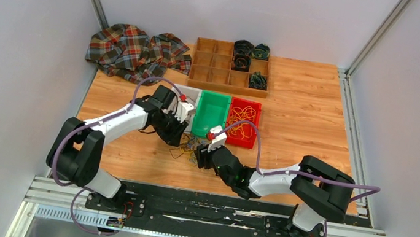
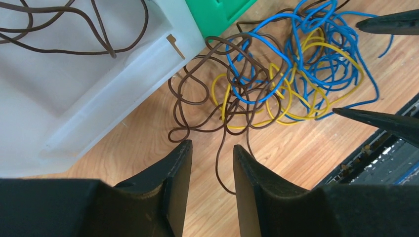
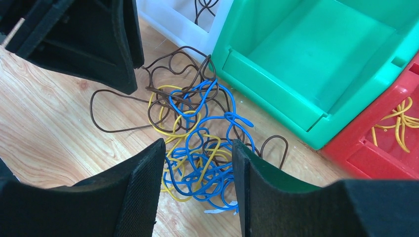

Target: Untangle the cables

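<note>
Cables: 1 loose clump of brown, yellow and blue wire on the wooden table, just in front of the white bin and green bin. No single heading; in the left wrist view it sprawls side to side, with brown loops toward the white bin and blue toward the other arm.

Left gripper: jaws parted, 1 brown strand running loose between them, not pinched. Right gripper: jaws spread, low over the blue loops, gripping nothing.

Red bin holds yellow wire. A plaid cloth and a wooden divider tray sit at the far edge. Grey walls on 3 sides.
</note>
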### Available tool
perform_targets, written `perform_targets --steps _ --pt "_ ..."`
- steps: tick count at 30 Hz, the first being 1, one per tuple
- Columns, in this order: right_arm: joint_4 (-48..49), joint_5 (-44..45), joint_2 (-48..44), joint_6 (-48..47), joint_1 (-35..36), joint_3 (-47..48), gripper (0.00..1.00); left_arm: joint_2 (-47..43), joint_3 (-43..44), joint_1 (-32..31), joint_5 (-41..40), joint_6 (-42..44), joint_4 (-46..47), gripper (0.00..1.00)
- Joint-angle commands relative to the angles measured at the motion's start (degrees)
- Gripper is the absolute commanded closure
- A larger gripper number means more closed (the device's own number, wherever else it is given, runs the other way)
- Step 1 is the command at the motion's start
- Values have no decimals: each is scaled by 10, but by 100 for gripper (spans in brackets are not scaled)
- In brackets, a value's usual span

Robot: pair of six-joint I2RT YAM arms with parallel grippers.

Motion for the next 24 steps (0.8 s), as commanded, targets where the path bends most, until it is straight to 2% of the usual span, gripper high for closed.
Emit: perform_targets --steps 1,8,10,11,13,14,24 --pt "3 6 12 5 4 9 48 19 -16 4 -14 -8 53 60" --pt "6 0 9 5 5 10 49 48 -4 9 -20 8 51 58" --pt "3 -2 7 3 5 12 49 54 -2 8 -11 8 52 61" --pt "0 -2 6 2 5 14 49 56 0 9 -6 9 52 67" --pt "-7 -2 5 0 5 19 49 56 8 8 9 15 37 90" --pt "-10 -2 3 -1 5 21 49 48 14 9 20 21 24 98" --pt "-24 -13 -11 -29 5 55 42 -110 123 9 66 61 -153 99"
